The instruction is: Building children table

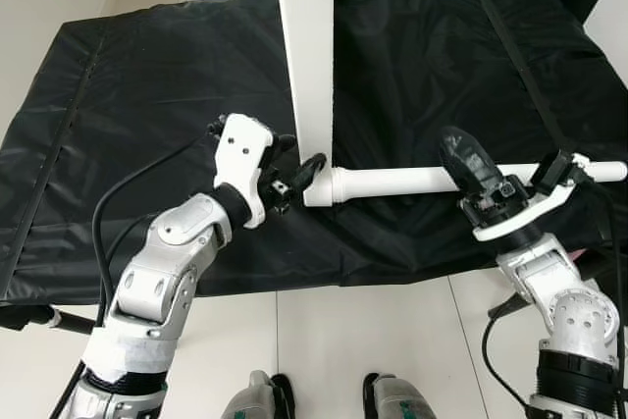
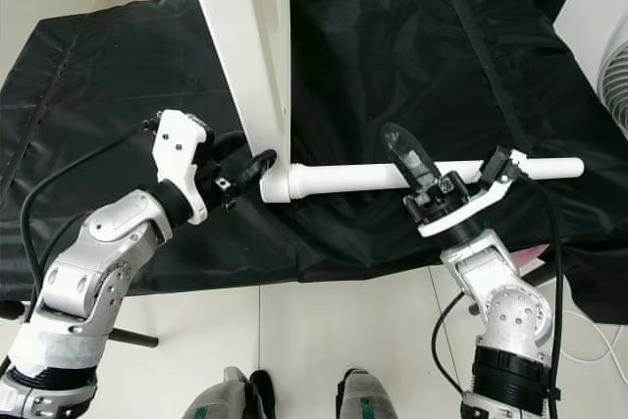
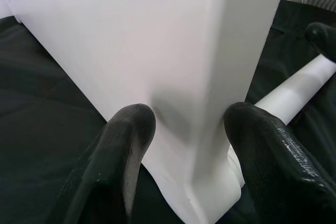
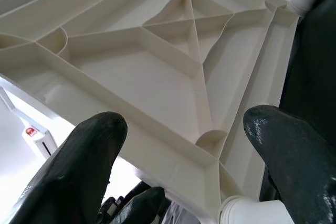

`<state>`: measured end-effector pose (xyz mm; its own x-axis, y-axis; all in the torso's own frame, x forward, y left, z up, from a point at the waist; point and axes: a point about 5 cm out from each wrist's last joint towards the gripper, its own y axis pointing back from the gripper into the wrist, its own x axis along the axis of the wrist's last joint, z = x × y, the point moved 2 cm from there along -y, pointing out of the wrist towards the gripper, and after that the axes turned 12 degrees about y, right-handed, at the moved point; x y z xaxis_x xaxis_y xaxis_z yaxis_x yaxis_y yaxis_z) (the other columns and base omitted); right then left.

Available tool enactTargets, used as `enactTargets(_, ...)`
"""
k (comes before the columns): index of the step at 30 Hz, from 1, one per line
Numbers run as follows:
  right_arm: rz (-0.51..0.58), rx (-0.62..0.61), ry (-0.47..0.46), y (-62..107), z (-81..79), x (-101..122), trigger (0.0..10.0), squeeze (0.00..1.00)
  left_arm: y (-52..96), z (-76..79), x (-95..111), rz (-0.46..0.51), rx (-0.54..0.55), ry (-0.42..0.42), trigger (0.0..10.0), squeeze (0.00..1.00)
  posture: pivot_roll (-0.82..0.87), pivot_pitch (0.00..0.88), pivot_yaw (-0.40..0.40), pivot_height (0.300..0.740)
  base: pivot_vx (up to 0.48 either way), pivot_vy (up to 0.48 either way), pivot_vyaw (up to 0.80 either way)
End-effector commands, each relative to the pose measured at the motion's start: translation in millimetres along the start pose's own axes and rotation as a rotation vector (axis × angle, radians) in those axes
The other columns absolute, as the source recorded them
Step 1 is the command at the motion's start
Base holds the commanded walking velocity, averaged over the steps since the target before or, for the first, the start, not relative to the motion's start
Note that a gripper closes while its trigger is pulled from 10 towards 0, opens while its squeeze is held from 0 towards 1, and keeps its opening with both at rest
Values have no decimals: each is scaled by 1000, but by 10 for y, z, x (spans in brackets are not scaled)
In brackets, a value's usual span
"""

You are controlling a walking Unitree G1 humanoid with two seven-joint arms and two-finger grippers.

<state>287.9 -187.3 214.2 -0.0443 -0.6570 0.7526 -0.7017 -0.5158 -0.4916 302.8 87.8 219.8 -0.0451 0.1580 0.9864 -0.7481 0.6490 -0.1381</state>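
Standing on edge at upper centre, the white tabletop (image 1: pixel 304 46) is straddled at its corner by the left gripper's (image 1: pixel 299 176) spread jaws. Right gripper (image 1: pixel 515 179), jaws apart, spans the lower leg (image 1: pixel 392 182), seemingly without gripping. Black sheet (image 1: pixel 147 144) lies underneath.

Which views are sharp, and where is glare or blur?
Eye views: sharp, evenly lit, soft sheen on the black cloth. Left wrist view: tabletop washed out, near fingers blurred. Right wrist view: ribbed underside crisp, fingers soft.
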Motion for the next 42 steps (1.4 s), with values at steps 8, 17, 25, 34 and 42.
enactTargets(8,-49,5,20,-103,4,-88,10000,0,172,-210,57,17,135,-46,10000,0,-134,161,73,740,0,0,0)
enactTargets(17,-47,-11,46,-121,32,-95,10000,0,385,-109,47,6,77,-61,10000,0,-104,161,69,740,0,0,0)
enactTargets(25,-7,-149,148,-196,122,-76,10000,0,486,-266,53,31,213,-79,10000,0,-89,155,63,740,0,0,0)
enactTargets(34,-20,-274,323,-292,103,-61,10000,0,504,-309,79,95,317,-57,10000,0,-83,140,54,740,0,0,0)
enactTargets(42,-32,-383,550,-363,-18,-70,10000,0,468,-215,21,135,320,36,10000,0,-92,134,51,740,0,0,0)
